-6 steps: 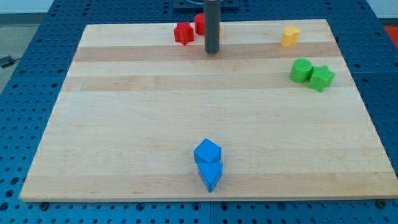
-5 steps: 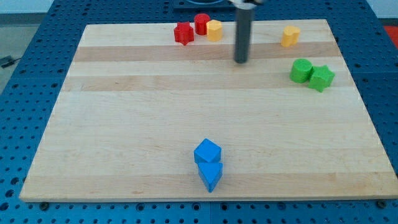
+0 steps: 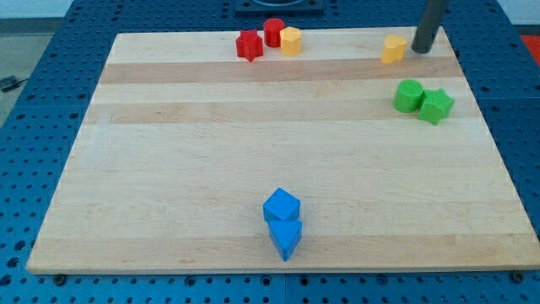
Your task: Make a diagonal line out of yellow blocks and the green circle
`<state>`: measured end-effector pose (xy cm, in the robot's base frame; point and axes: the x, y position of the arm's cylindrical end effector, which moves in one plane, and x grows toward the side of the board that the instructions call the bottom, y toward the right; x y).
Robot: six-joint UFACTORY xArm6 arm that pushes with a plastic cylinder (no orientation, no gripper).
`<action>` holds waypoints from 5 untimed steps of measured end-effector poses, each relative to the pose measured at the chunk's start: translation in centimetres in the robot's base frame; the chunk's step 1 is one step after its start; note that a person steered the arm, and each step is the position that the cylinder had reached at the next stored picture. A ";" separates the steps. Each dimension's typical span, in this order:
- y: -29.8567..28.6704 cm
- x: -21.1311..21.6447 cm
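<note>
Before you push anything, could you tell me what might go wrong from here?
My tip sits just right of the yellow block near the board's top edge; a skewed push could slide it off. The green circle touches the green star, so nudging it may drag the star along.

A lab, by the look of it; the wooden board (image 3: 169,169) lies on a blue bench (image 3: 34,127) drilled with a regular grid of holes, the sort used for bolting down rigs; small plastic blocks (image 3: 282,223) sit on it like test pieces.
</note>
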<state>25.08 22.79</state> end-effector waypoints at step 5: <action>-9.6 4.7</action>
